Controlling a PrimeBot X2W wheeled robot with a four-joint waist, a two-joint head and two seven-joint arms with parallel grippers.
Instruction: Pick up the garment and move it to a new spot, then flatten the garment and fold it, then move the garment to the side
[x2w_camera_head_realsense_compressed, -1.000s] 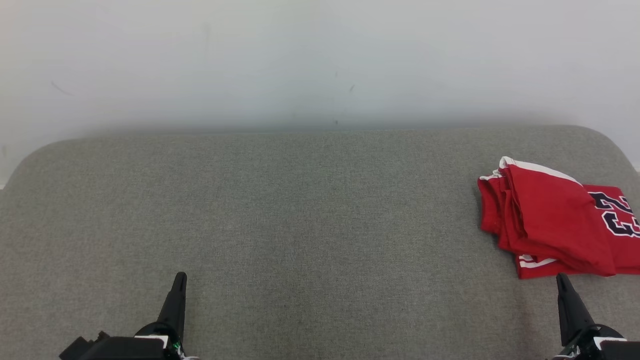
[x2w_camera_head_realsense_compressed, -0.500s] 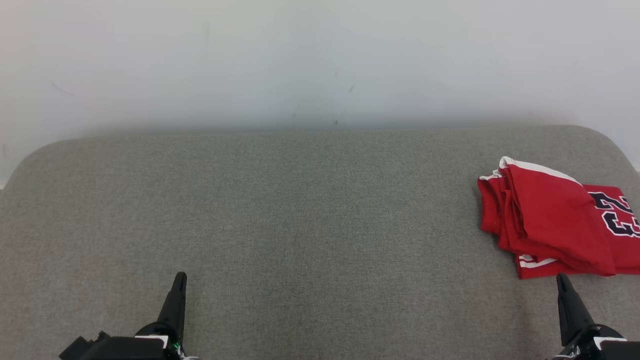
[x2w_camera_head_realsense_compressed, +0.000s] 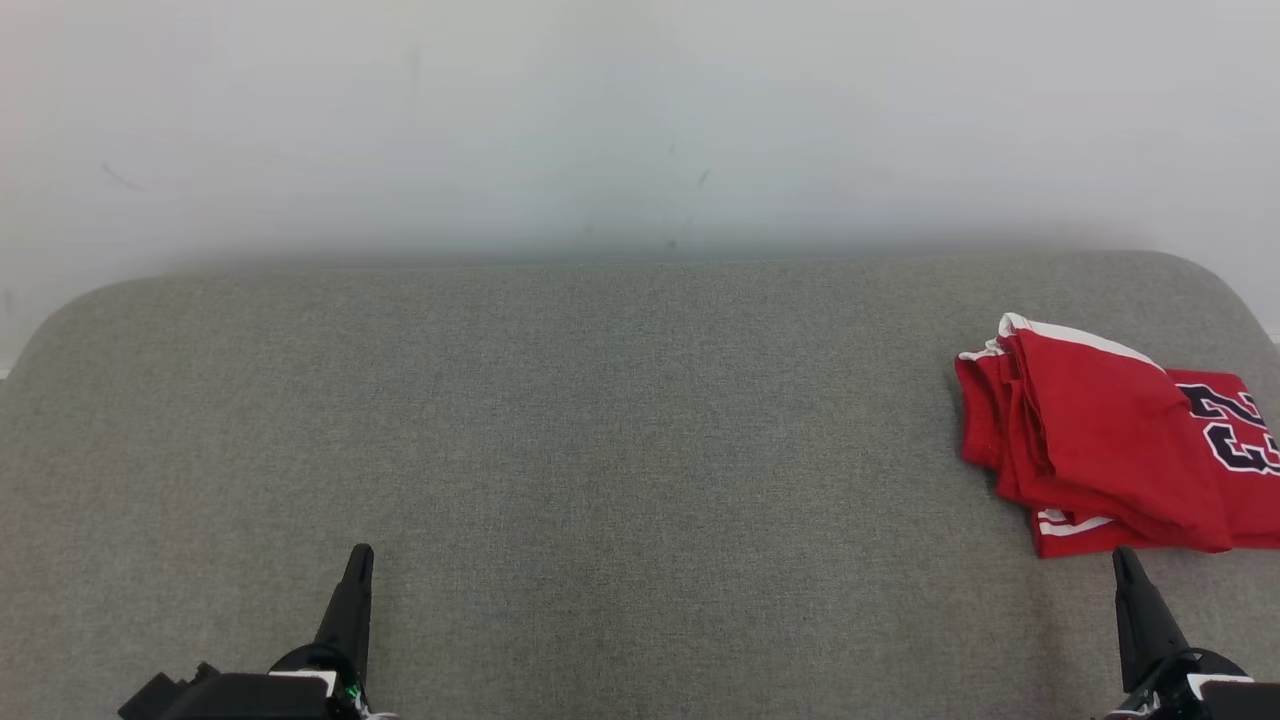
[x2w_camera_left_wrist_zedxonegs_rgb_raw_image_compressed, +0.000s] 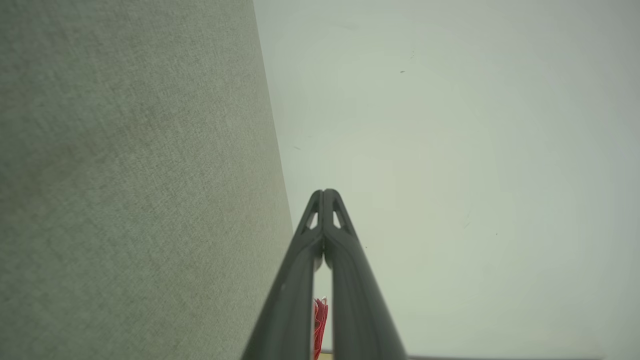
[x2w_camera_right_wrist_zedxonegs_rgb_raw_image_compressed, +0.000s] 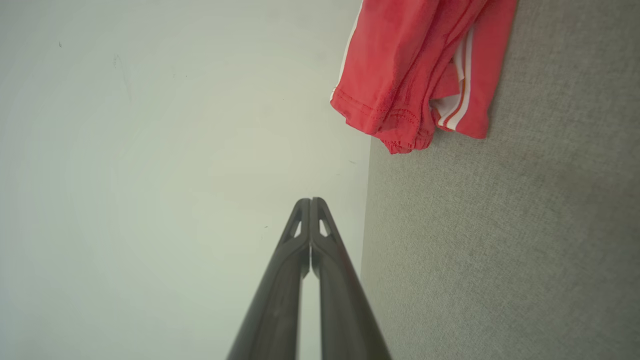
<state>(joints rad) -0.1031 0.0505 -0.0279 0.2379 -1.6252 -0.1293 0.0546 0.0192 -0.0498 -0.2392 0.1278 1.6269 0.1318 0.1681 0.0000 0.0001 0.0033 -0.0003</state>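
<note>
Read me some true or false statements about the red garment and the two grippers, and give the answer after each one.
1. The red garment lies toward the right of the grey surface. True.
2. The garment is spread flat in one layer. False: it is folded into layers.
3. The left gripper and the right gripper are both shut. True.
4. The right gripper grips the garment. False: it holds nothing and sits apart from the cloth.
</note>
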